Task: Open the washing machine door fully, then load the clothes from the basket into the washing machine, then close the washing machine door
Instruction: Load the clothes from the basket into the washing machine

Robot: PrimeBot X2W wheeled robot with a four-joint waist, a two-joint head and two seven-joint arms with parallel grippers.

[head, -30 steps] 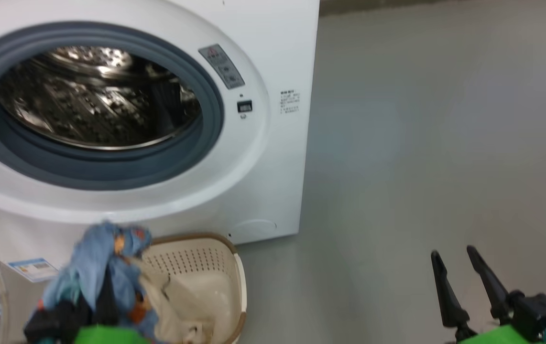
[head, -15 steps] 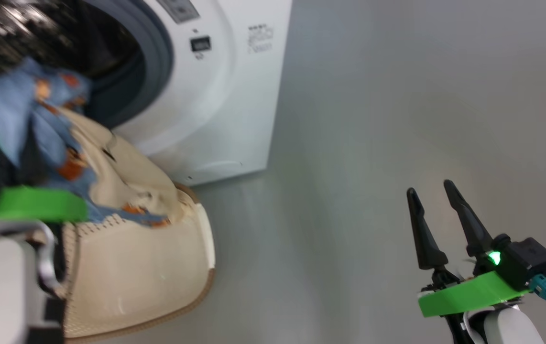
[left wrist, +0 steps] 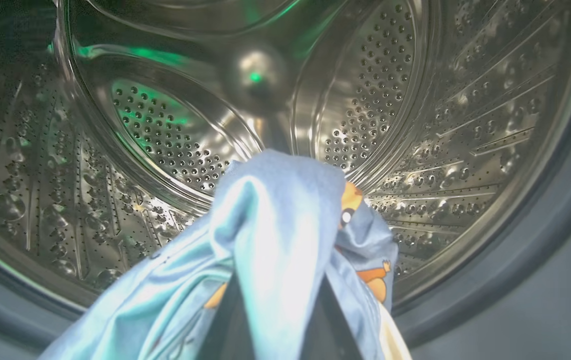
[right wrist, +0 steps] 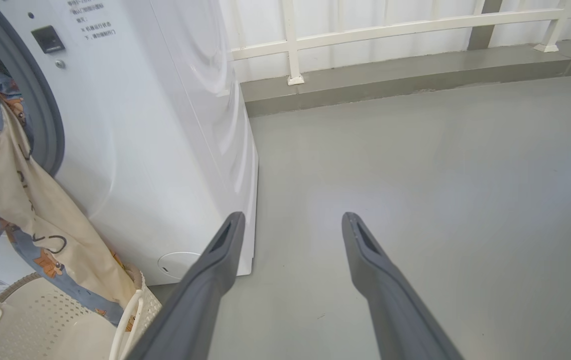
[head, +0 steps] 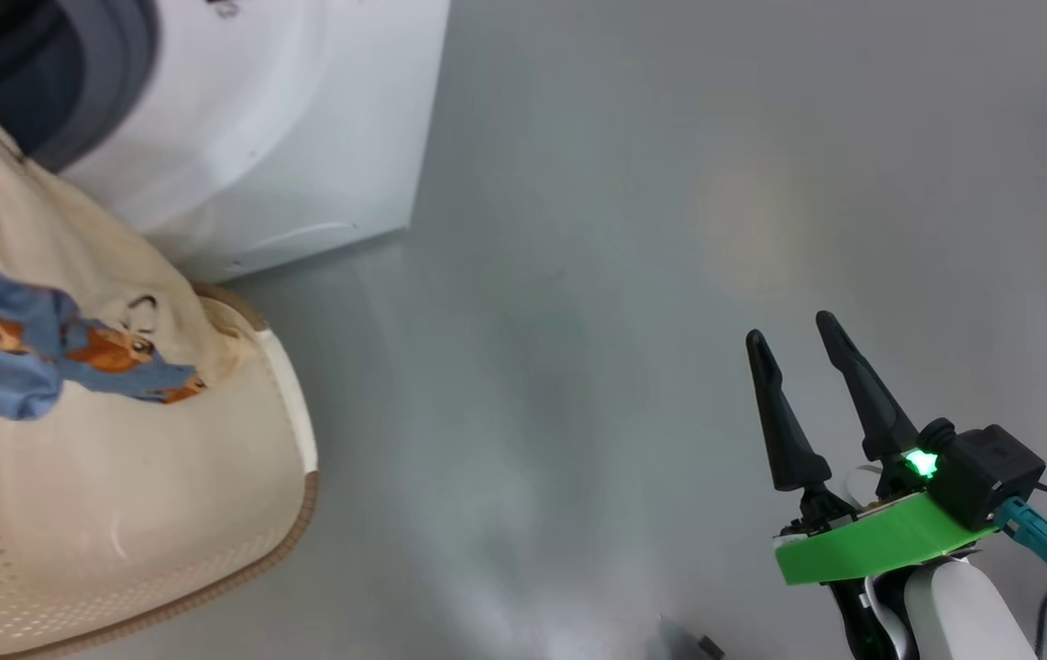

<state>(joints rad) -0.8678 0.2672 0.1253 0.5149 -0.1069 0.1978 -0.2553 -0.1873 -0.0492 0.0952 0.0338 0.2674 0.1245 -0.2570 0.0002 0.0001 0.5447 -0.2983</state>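
The clothes, soft, light and limp, are gripped in a bunch by the closed left jaws at the mouth of the washing machine, with a tail trailing down to the basket; a gathered fold is judged the best hold. The right jaws are held wide open and empty above the smooth grey floor, which is bounded by a white railing.

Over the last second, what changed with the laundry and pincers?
The left pincer, shut on the clothes, carried the bundle across from above the basket to the drum mouth; a cream-and-blue tail hangs down toward the basket. The head camera swung. The right pincer stayed open over the floor; the basket stayed by the washing machine.
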